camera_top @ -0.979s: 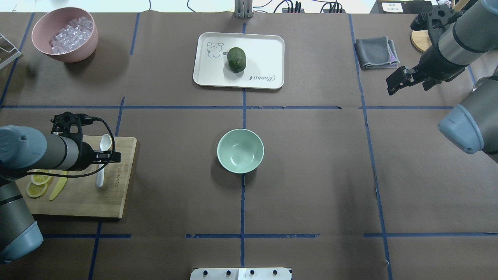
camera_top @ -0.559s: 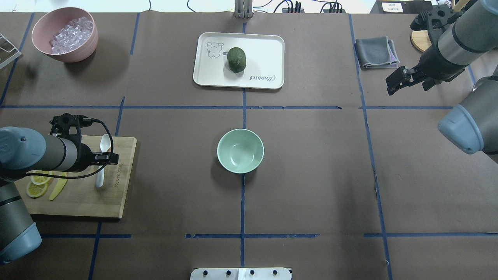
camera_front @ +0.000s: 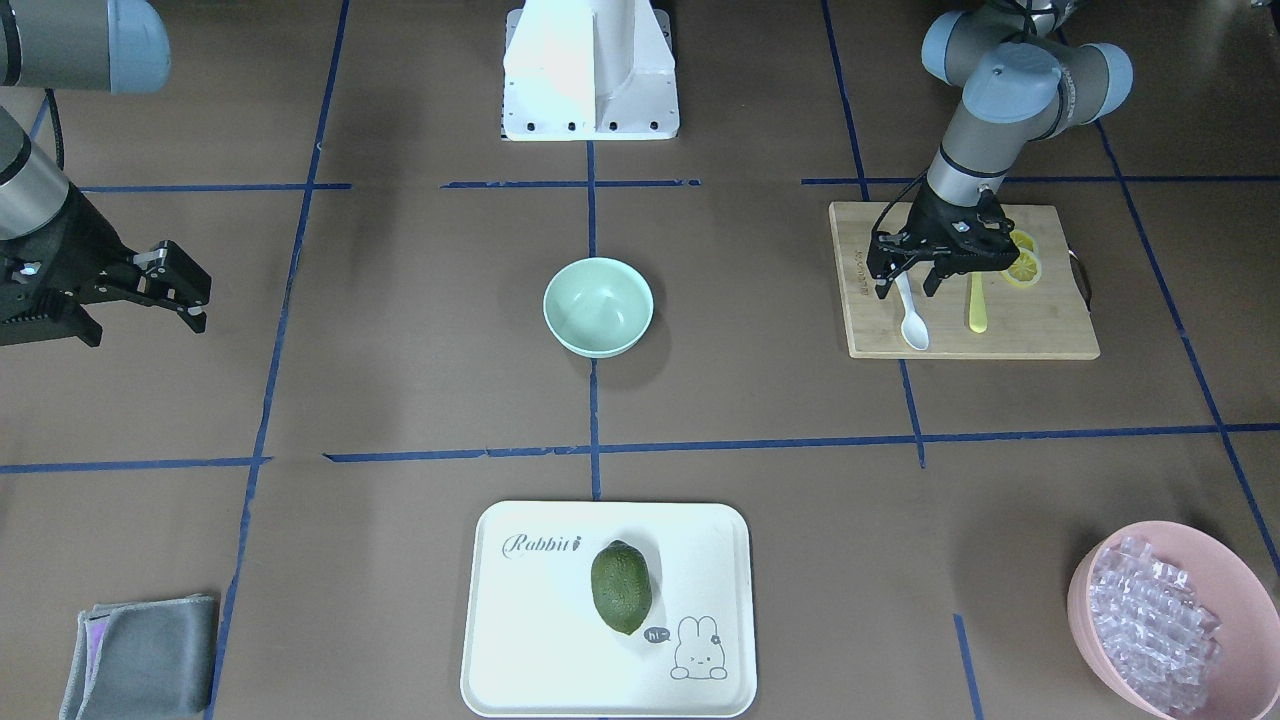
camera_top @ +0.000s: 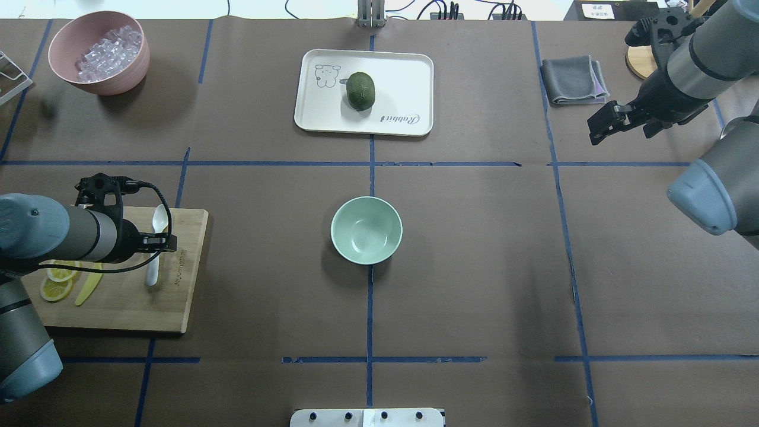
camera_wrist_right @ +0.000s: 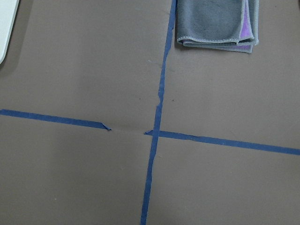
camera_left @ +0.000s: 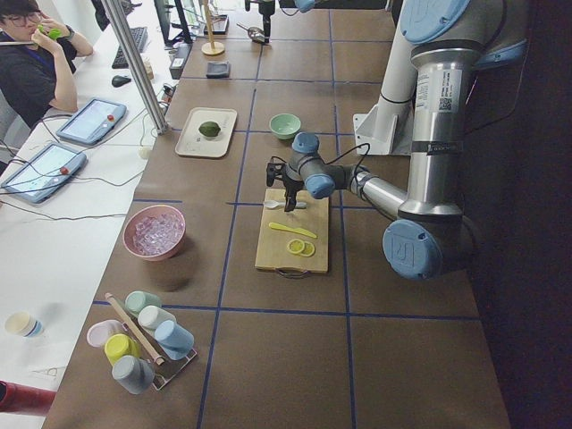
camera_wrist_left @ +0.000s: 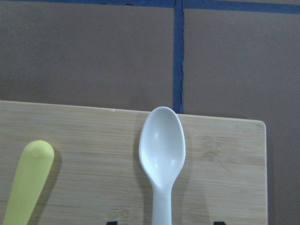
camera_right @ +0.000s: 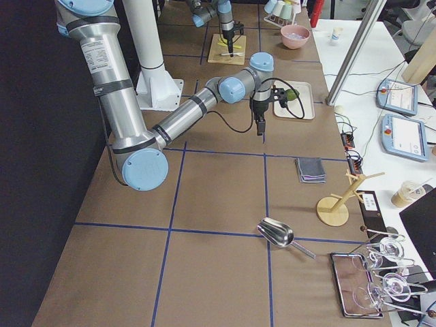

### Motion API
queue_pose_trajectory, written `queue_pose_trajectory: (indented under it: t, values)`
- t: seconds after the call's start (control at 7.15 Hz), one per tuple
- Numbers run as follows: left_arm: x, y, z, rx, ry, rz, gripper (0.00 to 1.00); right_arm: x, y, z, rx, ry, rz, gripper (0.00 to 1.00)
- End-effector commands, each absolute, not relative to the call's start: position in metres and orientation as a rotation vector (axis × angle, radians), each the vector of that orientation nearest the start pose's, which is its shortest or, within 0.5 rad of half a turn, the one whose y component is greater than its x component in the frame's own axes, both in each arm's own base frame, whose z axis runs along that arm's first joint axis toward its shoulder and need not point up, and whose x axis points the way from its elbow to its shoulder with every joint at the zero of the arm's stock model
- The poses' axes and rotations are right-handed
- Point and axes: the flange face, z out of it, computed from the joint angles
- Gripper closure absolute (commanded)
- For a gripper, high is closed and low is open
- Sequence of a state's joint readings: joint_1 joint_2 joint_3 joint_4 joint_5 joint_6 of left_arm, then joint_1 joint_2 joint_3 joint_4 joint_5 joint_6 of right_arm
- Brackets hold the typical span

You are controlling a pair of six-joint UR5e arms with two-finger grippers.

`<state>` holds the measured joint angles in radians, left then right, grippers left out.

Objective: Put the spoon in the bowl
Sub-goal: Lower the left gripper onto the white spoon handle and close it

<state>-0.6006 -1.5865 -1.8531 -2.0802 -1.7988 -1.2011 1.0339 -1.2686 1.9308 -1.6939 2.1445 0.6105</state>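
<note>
The white spoon lies on the wooden cutting board at the table's left, scoop pointing away from the robot; it also shows in the front view and the left wrist view. My left gripper is open and low over the board, its fingers on either side of the spoon's handle. The mint-green bowl stands empty at the table's middle, well to the right of the spoon. My right gripper is open and empty, above the table's far right.
A yellow plastic knife and lemon slices lie on the board beside the spoon. A pink bowl of ice pieces is back left. A white tray with a green fruit is back centre. A grey cloth is back right.
My left gripper has shifted slightly toward the robot's left and lower over the spoon's handle. The spoon, bowl and right arm have not moved.
</note>
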Motion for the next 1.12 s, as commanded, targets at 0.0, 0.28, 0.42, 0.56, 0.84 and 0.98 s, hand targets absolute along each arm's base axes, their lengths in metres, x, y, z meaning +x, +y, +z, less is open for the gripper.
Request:
queue_pose_trajectory:
  t: [0.0,0.28,0.42,0.56,0.84,0.98]
  values:
    - [0.367,-0.385,0.468,0.183,0.812,-0.124,0.64,-0.221,-0.525,0.349,0.135,-0.753,-0.085,0.0]
    - [0.367,-0.385,0.467,0.181,0.814,-0.126,0.9,-0.22,-0.525,0.348,0.136,-0.753,-0.086,0.0]
    - [0.365,-0.385,0.462,0.184,0.821,-0.127,0.95,-0.22,-0.525,0.348,0.137,-0.753,-0.084,0.0]
    - [0.36,-0.386,0.457,0.18,0.821,-0.133,1.0,-0.22,-0.525,0.348,0.137,-0.753,-0.084,0.0]
    - [0.345,-0.375,0.406,0.15,0.836,-0.123,1.0,-0.212,-0.522,0.352,0.138,-0.752,-0.084,0.0]
    - [0.345,-0.368,0.371,0.126,0.849,-0.106,1.0,-0.197,-0.524,0.358,0.139,-0.758,-0.088,0.0]
